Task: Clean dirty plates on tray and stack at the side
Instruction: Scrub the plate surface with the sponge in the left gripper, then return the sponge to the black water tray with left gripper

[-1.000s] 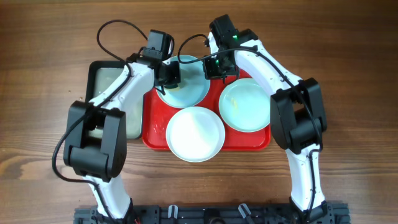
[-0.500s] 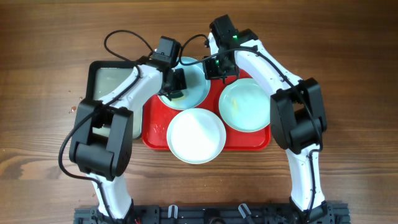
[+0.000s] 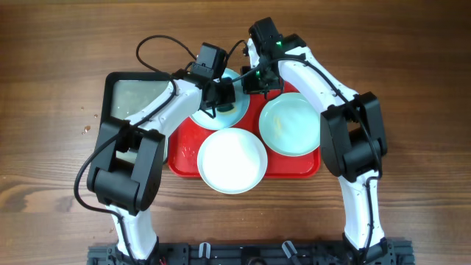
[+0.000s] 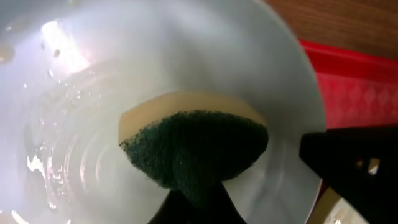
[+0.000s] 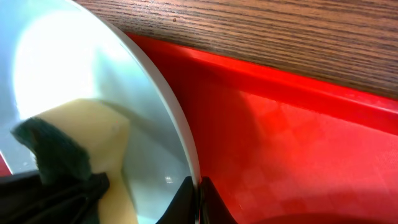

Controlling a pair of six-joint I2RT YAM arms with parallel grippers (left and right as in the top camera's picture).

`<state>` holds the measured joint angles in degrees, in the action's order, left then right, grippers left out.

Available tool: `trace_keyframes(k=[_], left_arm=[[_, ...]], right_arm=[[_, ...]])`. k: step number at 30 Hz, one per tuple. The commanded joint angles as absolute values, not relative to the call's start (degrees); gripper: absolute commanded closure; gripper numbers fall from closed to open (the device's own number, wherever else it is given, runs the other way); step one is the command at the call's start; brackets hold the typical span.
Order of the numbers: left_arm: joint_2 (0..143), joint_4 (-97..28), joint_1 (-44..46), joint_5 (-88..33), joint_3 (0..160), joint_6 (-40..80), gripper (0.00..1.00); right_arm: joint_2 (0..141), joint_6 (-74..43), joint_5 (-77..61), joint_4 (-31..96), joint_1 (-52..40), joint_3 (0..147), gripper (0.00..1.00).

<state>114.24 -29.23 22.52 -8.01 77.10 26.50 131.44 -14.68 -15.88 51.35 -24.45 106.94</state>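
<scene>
Swept toward 3 o'clock with left end effector (image 3: 223, 94), clenched on sponge (image 4: 193, 149), across aqua plate (image 4: 155, 62) (rim pinched at 2 o'clock by right end effector (image 5: 198, 196)).

ovhd bright, even | left wrist cam soft-focus, right sharp | glare on plate (image 4: 186, 56)

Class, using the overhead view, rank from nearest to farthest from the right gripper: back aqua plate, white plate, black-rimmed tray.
1. Back aqua plate, held by the right gripper.
2. White plate, front centre.
3. Black-rimmed tray, far left.
</scene>
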Motion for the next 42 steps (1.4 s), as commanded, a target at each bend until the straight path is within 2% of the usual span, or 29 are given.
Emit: trace_keyframes(k=[1, 5, 9, 13, 20, 21, 22, 23, 24, 27, 31, 33, 38, 40, 42], left_arm=[[114.8, -31.1, 23.4, -9.1, 76.8, 27.4, 0.96], [114.8, -30.9, 23.4, -4.1, 75.5, 23.9, 0.96], [114.8, -31.0, 22.9, 0.5, 75.5, 14.3, 0.94], [114.1, -30.9, 21.3, 4.6, 75.5, 13.6, 0.94], [112.3, -30.7, 18.0, 2.0, 75.9, 13.7, 0.96], [111.3, -30.6, 17.6, -0.6, 76.4, 13.7, 0.96], [109.7, -30.4, 17.4, -2.8, 77.1, 13.7, 0.96], [108.0, -30.4, 17.4, -3.2, 77.9, 13.7, 0.96], [106.4, -30.5, 17.4, -3.2, 78.5, 13.7, 0.96], [98.9, -30.7, 16.1, -3.2, 79.7, 13.9, 0.95], [91.9, -33.5, 11.1, -3.2, 79.7, 13.9, 0.96], [90.8, -36.7, 5.4, -4.1, 79.7, 13.9, 0.96], [90.9, -43.2, -7.1, -14.8, 79.7, 13.9, 0.96], [90.9, -44.6, -11.7, -14.8, 79.7, 13.9, 0.96], [91.0, -46.6, -15.7, -14.8, 79.7, 13.9, 0.96]], right_arm=[[132.8, -13.6, -16.8, 51.2, -24.8, 106.4, 0.96], [132.8, -13.6, -16.8, 51.2, -24.8, 106.4, 0.96], [132.8, -13.6, -16.8, 51.3, -24.8, 106.4, 0.96], [132.8, -13.6, -16.8, 51.4, -24.8, 106.4, 0.96], [132.8, -13.6, -16.8, 51.3, -24.8, 106.4, 0.95], [132.8, -13.6, -16.8, 51.2, -24.8, 106.4, 0.91], [132.8, -13.6, -16.8, 51.1, -24.8, 106.4, 0.75], [132.8, -13.6, -16.8, 51.0, -24.8, 106.4, 0.68], [132.8, -13.6, -16.7, 51.0, -24.8, 106.4, 0.64], [132.8, -13.7, -16.3, 50.8, -24.8, 106.4, 0.58], [132.8, -13.7, -16.4, 50.8, -24.8, 106.4, 0.58], [132.8, -13.7, -16.3, 50.8, -24.8, 106.4, 0.59], [132.8, -15.6, -16.4, 46.5, -24.8, 102.1, 0.6], [132.8, -17.0, -16.4, 44.5, -24.8, 100.1, 0.65], [132.8, -17.0, -16.4, 43.5, -24.8, 99.5, 0.77]])
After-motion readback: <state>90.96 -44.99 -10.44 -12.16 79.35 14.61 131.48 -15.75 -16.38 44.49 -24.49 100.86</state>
